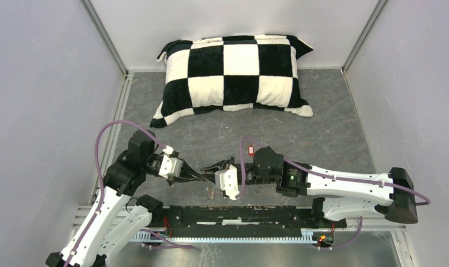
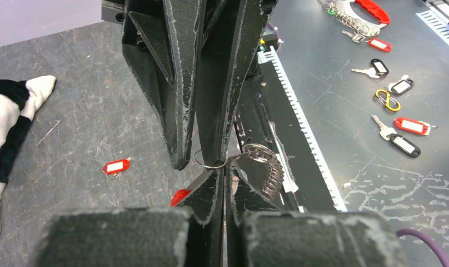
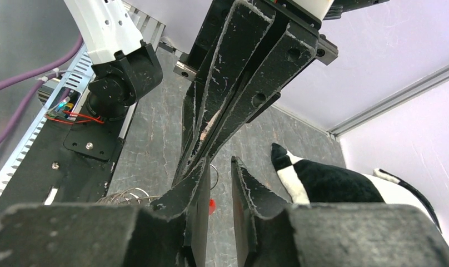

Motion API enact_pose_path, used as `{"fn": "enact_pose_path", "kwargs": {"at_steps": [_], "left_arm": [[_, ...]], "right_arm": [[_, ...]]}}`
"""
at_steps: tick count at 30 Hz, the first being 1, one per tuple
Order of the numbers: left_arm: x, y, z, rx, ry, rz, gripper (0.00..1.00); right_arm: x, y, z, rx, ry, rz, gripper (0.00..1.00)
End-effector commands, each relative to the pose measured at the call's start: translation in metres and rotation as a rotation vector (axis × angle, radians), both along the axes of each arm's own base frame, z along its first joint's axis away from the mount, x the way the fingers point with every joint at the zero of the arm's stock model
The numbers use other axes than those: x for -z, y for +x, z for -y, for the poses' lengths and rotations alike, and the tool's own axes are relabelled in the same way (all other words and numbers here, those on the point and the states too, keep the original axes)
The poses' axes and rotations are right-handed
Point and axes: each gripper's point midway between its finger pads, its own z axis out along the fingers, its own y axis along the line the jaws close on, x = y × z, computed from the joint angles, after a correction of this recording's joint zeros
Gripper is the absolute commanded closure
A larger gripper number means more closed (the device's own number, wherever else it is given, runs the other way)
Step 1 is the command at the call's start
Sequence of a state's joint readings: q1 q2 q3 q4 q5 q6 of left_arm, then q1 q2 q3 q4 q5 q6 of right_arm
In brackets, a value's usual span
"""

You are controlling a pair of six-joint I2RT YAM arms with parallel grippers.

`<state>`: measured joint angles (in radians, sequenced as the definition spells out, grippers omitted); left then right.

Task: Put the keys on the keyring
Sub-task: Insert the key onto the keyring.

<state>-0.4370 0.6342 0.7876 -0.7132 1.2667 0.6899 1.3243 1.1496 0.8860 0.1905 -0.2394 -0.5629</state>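
Looking down from the top camera, you see both hands meeting tip to tip high over the table (image 1: 300,128), close to its near edge. Your left hand (image 2: 223,173) is pressed fully together, pinching the wire of the keyring (image 2: 265,169). The keyring's silvery coil bunches just beside the tips. A small red piece (image 2: 179,197) pokes out on the other side of those fingers. You cannot tell whether it is the keyring's red section or a key head.

Your right hand (image 3: 219,167) is parted only a little, with a narrow slot between its fingers and nothing plainly gripped in it. A small thin ring (image 2: 210,162) sits at one of its fingertips, right where the two hands touch. The crossed fingers hide what the ring belongs to.

The red-headed key (image 2: 116,166) lies flat on the table, alone and well apart from both hands. At the far end rests a checkered pillow (image 1: 233,75), cut off in both wrist views. Beyond the table's rail, the left wrist view shows a scatter of spare tagged keys (image 2: 403,133).
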Motion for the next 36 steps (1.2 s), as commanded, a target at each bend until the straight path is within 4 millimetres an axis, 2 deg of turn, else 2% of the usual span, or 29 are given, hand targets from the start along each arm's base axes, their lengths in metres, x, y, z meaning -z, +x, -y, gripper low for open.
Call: {"fn": "enact_pose_path", "kwargs": {"at_steps": [1,14,21,25,29,36], "left_arm": [[-0.026,-0.009,0.003,0.077,-0.075,0.078,0.98],[-0.038,-0.009,0.004,0.078,-0.101,0.092,0.98],[-0.051,-0.007,0.006,0.082,-0.127,0.128,0.98],[-0.067,-0.005,0.007,0.071,-0.158,0.159,0.98],[-0.084,0.001,0.009,0.028,-0.193,0.184,0.98],[-0.132,0.02,0.01,-0.139,-0.349,0.19,0.98]], "right_arm": [[-0.014,0.007,-0.005,0.016,0.023,-0.03,0.73],[-0.028,0.003,0.0,-0.105,-0.069,-0.091,0.63],[-0.04,0.004,-0.008,-0.17,-0.14,-0.129,0.6],[-0.047,0.008,-0.013,-0.186,-0.18,-0.141,0.59],[-0.067,0.011,-0.013,-0.198,-0.166,-0.139,0.57],[-0.101,0.019,-0.014,-0.19,-0.124,-0.141,0.51]]}}
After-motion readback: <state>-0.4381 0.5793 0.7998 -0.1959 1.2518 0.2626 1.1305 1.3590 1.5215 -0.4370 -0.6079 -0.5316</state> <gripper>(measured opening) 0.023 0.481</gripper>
